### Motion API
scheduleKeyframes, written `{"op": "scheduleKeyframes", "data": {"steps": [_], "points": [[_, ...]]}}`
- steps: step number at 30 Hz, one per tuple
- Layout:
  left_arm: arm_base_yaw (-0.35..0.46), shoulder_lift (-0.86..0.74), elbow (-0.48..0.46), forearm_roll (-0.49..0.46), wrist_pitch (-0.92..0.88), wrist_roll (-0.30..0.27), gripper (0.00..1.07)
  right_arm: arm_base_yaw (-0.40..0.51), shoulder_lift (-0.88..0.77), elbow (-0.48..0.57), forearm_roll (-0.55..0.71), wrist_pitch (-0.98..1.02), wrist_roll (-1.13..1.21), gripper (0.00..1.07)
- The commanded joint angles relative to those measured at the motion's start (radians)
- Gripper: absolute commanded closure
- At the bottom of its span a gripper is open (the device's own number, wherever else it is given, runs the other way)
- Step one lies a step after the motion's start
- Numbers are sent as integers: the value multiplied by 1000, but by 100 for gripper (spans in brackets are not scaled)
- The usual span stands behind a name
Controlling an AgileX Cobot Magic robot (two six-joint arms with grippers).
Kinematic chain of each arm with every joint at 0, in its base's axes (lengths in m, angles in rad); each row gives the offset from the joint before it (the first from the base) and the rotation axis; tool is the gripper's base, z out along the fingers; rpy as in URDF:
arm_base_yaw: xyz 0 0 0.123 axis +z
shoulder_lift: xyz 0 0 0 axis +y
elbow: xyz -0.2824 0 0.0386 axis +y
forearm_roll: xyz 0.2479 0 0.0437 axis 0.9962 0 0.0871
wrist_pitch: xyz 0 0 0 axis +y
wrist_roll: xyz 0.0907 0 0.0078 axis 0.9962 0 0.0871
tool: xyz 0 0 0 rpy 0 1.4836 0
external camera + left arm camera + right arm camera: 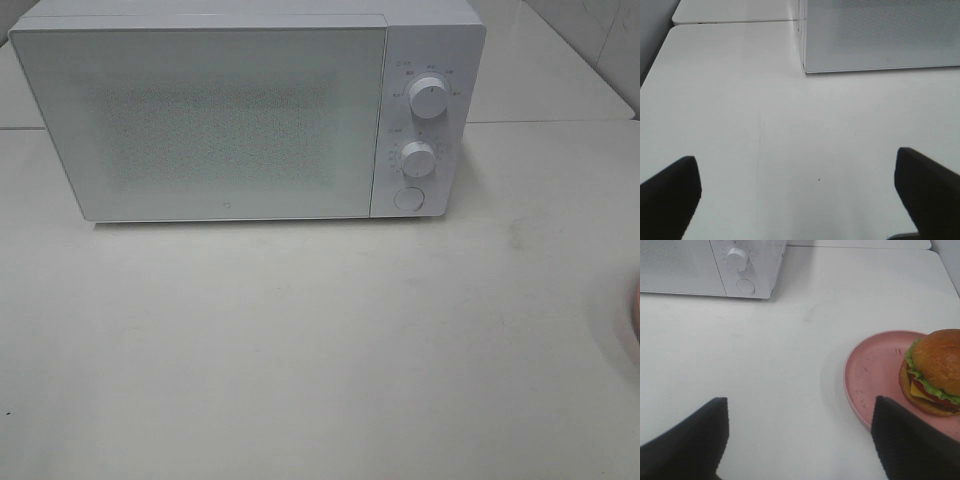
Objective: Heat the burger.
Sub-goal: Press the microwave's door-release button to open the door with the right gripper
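The burger (934, 371) with orange-brown bun, green lettuce and yellow cheese sits on a round pink plate (875, 371) in the right wrist view, just past one finger of my right gripper (800, 440). That gripper is open and empty above the table. In the high view only a thin pink edge of the plate (635, 305) shows at the right border; the burger is out of that view. The white microwave (250, 110) stands at the back with its door shut. My left gripper (800, 192) is open and empty over bare table, in front of the microwave's left corner (880, 35).
The microwave's control panel has two knobs (427, 97) and a round button (408, 198) on its right side; the lower knob and the button also show in the right wrist view (737, 259). The white table (300, 340) carries a seam to another table behind.
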Motion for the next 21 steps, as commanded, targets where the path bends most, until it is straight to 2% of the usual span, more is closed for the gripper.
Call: {"op": "scheduleKeyframes", "data": {"steps": [1,14,21], "points": [[-5,-25,4,-3,-15,-3,6,-6,-27,-1,2,-8,0,31],[-5,-25,4,-3,-15,-3,6,-6,-25,-1,2,-9,0,31],[-5,-25,4,-3,-15,-3,6,-6,60,-34,2,-24,22,31]]}}
